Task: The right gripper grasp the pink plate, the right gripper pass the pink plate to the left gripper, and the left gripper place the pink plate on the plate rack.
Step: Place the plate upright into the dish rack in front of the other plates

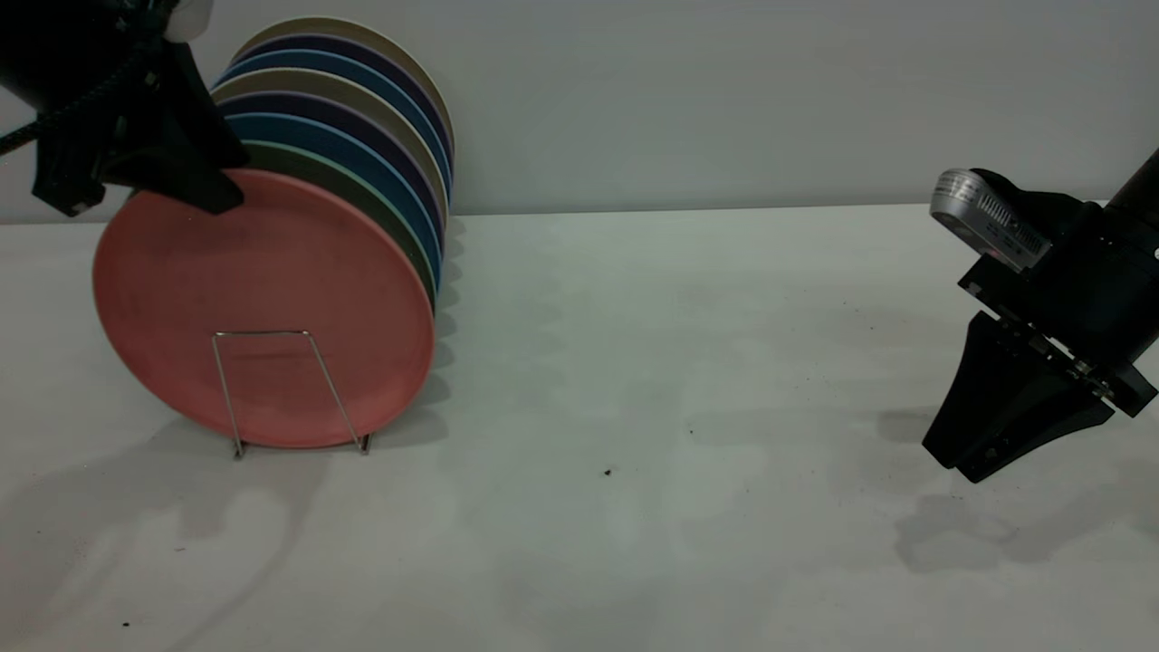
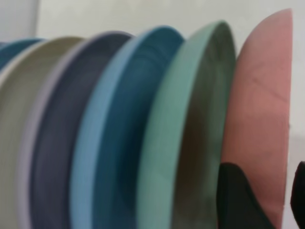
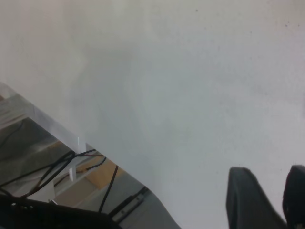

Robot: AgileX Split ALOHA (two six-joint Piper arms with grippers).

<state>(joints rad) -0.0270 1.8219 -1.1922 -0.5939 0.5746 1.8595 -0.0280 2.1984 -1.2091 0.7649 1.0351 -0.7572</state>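
Observation:
The pink plate (image 1: 263,308) stands upright on edge at the front of the plate rack (image 1: 263,333), behind its foremost wire loop, leaning on the plates behind it. My left gripper (image 1: 213,186) is at the plate's upper left rim, partly open around it. In the left wrist view the pink plate (image 2: 259,119) runs between the two black fingers of my left gripper (image 2: 267,169), next to the mint-green plate (image 2: 190,133). My right gripper (image 1: 960,462) hangs shut and empty low over the table at the far right; it also shows in the right wrist view (image 3: 269,171).
Several more plates (image 1: 362,136), green, blue, dark purple and beige, stand packed in the rack behind the pink one. The white table (image 1: 634,407) lies between the arms. The right wrist view shows the table's edge (image 3: 71,133) with cables below.

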